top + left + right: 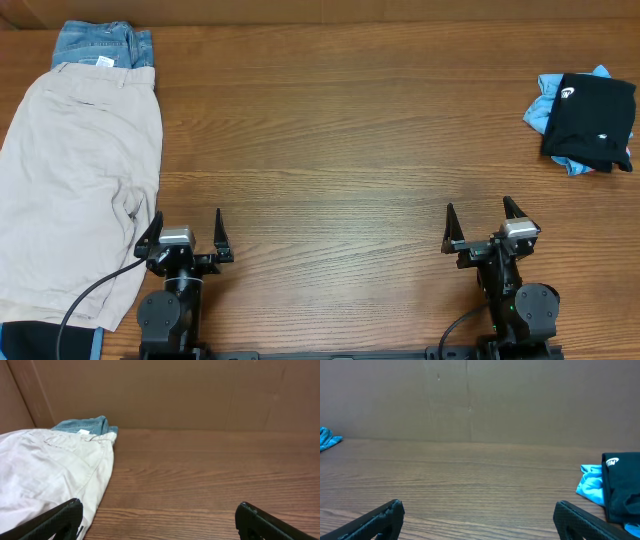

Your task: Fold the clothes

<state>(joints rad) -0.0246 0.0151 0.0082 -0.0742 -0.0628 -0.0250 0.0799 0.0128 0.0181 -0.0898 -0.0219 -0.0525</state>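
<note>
Wooden table (350,150) holds beige shorts (80,170) over blue denim (100,45) at far left, and a black T-shirt (592,120) on a light-blue tee (540,110) at far right. Left gripper (188,213) and right gripper (478,203) stand spread, empty. A deep pinch may lift both right garments together.

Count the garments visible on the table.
4: beige shorts at left, blue denim behind them, black T-shirt at right atop a light-blue tee. Dark fabric under the shorts' near edge may be a fifth.
</note>
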